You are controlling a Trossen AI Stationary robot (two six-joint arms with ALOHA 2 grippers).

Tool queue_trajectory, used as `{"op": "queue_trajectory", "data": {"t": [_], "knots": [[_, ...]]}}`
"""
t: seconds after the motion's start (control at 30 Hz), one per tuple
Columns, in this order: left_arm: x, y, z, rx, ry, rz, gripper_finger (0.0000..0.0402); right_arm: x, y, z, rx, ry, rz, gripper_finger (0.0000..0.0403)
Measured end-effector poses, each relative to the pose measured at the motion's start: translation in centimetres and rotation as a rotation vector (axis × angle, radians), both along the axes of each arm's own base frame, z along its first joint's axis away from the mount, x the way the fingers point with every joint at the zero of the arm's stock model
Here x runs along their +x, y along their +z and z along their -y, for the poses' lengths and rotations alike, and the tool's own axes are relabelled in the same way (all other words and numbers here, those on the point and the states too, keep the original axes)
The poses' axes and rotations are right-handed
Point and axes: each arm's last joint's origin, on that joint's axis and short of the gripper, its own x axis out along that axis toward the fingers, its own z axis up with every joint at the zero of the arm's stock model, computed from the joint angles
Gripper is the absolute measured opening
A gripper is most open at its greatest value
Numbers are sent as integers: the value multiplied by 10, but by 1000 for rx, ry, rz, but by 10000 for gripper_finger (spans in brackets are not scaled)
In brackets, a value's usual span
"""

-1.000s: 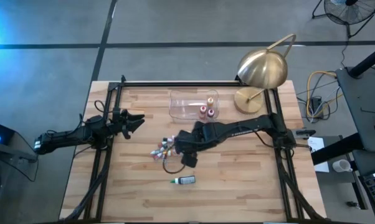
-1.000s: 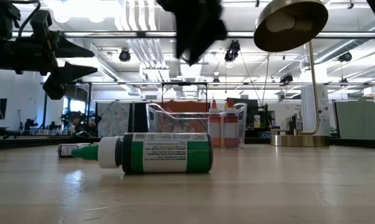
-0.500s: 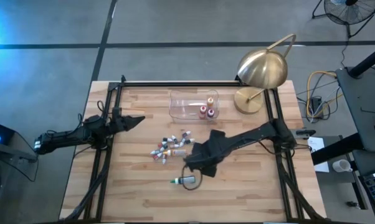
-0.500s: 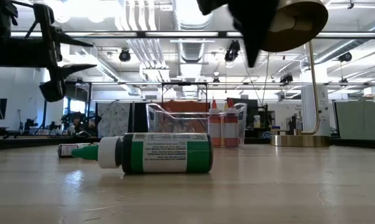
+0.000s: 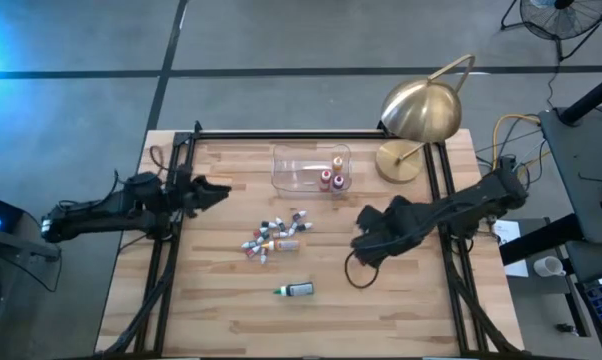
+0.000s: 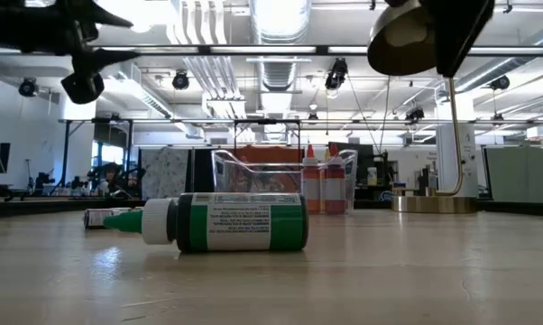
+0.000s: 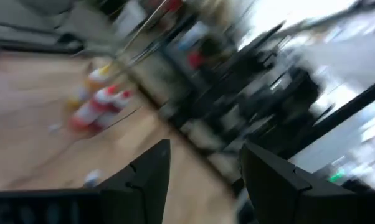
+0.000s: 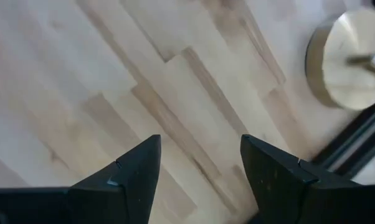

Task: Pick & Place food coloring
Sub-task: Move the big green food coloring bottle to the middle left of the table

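Over the right half of the tabletop, the right gripper (image 5: 366,243) hovers with fingers spread, holding nothing above bare plank wood. Beside it lie the green bottle (image 5: 298,290) and the loose cluster of food coloring (image 5: 274,235). Further off stand a clear tub (image 5: 311,168) and brass lamp (image 5: 418,112). The left gripper (image 5: 216,190) waits open near the left edge.

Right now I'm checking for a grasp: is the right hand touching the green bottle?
Apart. The high view shows bare table between the right hand and the green bottle; the right wrist view shows only wood between its open fingers.
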Motion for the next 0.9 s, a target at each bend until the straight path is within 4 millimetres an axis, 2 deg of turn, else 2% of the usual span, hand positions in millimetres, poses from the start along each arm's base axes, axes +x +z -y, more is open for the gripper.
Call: {"op": "queue_trajectory", "data": {"t": [0.17,0.37,0.57,0.63,0.73,0.9], "knots": [[16,3,0,65,-69,-301,167,-16,-8,5,41,-45,95,214],[49,-2,11,246,-321,-453,167,-26,-27,1,57,-34,47,214],[81,-22,36,365,-534,-626,167,-31,-41,-8,76,-13,12,214],[92,-18,49,399,-596,-618,167,-32,-42,-11,83,-3,15,214],[103,-26,66,458,-656,-706,167,-33,-43,-11,95,-1,9,214],[127,-25,89,521,-690,-726,167,-38,-49,-9,87,15,-17,214]]}}
